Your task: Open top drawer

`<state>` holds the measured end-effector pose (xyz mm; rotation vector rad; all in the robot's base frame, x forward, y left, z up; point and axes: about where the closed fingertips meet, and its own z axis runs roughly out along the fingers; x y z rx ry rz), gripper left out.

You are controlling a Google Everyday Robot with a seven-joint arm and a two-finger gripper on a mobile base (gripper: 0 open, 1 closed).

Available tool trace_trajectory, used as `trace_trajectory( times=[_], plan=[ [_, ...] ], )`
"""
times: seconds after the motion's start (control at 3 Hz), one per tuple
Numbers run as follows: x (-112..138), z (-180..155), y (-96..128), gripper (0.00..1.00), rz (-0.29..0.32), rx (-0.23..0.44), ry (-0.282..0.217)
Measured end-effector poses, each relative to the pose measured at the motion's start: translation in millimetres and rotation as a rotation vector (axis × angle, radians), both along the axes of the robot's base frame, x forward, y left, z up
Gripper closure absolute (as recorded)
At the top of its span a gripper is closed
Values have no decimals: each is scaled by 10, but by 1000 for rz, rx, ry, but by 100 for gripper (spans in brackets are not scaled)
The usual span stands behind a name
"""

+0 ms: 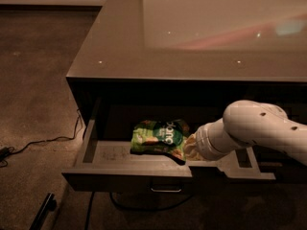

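The top drawer (pixel 125 178) is pulled out from under the dark cabinet top (pixel 124 42). Its flat front panel carries a small central pull handle (pixel 166 189), and its pale grey inner floor (pixel 109 152) shows. A green snack bag (pixel 158 136) lies inside, near the middle. My white arm (pixel 259 128) reaches in from the right. The gripper (pixel 187 150) sits low inside the drawer, right against the bag's right edge, mostly hidden behind the wrist.
A thin cable (pixel 43 142) runs across the carpet at the left, and another loops under the drawer (pixel 144 208). A dark bar (pixel 42 211) lies on the floor at the bottom left. The cabinet's right part is covered by my arm.
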<state>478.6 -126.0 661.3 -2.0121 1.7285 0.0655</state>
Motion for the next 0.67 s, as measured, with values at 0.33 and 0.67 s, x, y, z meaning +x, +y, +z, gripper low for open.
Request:
trace_trajectory(
  times=[0.33,0.67],
  plan=[
    [-41,-193,-11,100,14,-43,37],
    [-128,-363,-93,100,25,-89,76]
  ],
)
